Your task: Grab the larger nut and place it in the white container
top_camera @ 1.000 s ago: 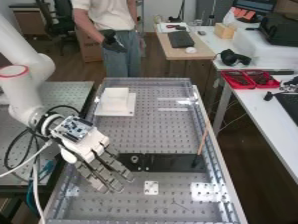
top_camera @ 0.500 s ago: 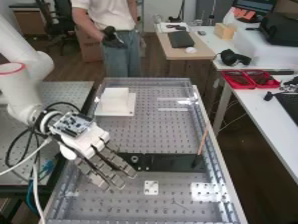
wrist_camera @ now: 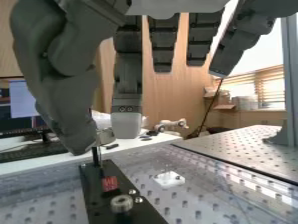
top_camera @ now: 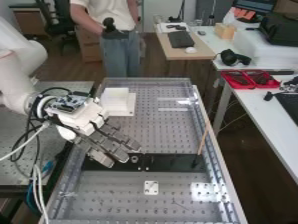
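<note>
The fingers (wrist_camera: 127,75) are holding the larger nut, and they could bump the white container (top_camera: 116,100) if they swing too low. The larger nut (wrist_camera: 122,204) is held between the thumb and index finger, above the black plate (top_camera: 169,162); it might slip or roll if only one side gets pushed. Small metal bits (wrist_camera: 138,199) below it could get grabbed by mistake. The thin stick (top_camera: 202,142) might tip if knocked.

The table (top_camera: 120,200) has lots of little holes. Around it are a dark chair (top_camera: 62,29), a wooden desk (top_camera: 174,54) and red trays (top_camera: 241,81).
</note>
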Tool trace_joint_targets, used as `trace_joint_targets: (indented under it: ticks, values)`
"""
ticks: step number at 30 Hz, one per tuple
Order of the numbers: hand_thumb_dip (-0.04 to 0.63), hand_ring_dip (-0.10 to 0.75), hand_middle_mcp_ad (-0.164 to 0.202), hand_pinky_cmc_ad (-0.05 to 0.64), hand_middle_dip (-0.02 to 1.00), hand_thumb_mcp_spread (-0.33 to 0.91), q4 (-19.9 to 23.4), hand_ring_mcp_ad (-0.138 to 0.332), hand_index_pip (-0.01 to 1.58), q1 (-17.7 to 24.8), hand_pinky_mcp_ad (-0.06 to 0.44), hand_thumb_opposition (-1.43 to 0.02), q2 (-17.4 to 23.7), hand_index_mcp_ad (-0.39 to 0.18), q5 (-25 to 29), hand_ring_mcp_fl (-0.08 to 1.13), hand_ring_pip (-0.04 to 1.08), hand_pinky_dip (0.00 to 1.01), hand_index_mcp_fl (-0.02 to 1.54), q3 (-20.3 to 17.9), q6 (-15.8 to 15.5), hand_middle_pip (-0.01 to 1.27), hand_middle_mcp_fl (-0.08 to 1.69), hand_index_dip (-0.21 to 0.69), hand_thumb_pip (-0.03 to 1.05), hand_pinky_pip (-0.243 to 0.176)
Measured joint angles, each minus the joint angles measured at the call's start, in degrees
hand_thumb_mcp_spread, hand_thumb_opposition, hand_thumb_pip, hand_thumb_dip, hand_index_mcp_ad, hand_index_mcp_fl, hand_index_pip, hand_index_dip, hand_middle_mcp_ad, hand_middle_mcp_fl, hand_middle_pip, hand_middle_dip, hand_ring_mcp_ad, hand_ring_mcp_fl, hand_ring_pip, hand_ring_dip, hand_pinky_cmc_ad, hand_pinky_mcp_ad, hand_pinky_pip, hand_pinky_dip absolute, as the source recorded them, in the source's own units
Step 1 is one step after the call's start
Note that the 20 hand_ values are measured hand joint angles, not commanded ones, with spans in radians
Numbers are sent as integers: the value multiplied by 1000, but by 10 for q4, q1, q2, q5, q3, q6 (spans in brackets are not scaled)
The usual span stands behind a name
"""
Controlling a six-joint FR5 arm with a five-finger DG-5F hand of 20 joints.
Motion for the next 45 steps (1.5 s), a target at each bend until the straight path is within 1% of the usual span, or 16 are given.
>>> trace_joint_targets:
  ticks: [6, 12, 17, 19, 22, 25, 34, 39, 44, 45]
  values:
    - [222, 59, 82, 314, 173, 389, -4, 164, 1545, 11, 180, -841, 30, -28, -18, 0, 154, 497, 574, -3, -7, 126, 87, 152, 579, -91]
    - [222, 59, 82, 314, 173, 386, -25, 164, 1545, 33, 180, -841, 68, -26, -53, 0, 155, 497, 574, -3, -8, 126, 87, 152, 579, -91]
    - [222, 66, 82, 314, 173, 389, -54, 164, 1545, 51, 180, -841, 90, -26, -97, 0, 159, 497, 572, 0, 1, 126, 87, 152, 576, -91]
    - [222, 66, 75, 314, 173, 386, -67, 164, 1545, 60, 180, -841, 99, -26, -121, 0, 159, 497, 572, 1, 9, 126, 87, 152, 576, -91]
    - [222, 66, 75, 316, 173, 386, -77, 166, 1545, 68, 180, -841, 107, -31, -145, 0, 159, 497, 572, 2, 19, 126, 87, 152, 576, -91]
    - [222, 66, 75, 312, 173, 389, -86, 166, 1545, 74, 176, -841, 112, -31, -168, 0, 157, 497, 572, 3, 28, 126, 101, 152, 576, -91]
    - [222, 75, 75, 316, 173, 386, -116, 166, 1545, 92, 176, -841, 116, -31, -234, 2, 152, 483, 572, 8, 39, 127, 101, 152, 579, -91]
    - [222, 75, 75, 312, 173, 386, -119, 166, 1545, 102, 180, -841, 114, -28, -249, 0, 138, 482, 572, 8, 43, 126, 120, 152, 579, -93]
    - [222, 75, 75, 316, 173, 386, -115, 166, 1545, 114, 176, -841, 105, -28, -258, 0, 138, 485, 572, 2, 55, 126, 120, 152, 576, -93]
    - [222, 75, 75, 316, 173, 386, -114, 166, 1545, 116, 176, -841, 104, -28, -259, 0, 138, 468, 572, 1, 55, 126, 120, 152, 576, -93]
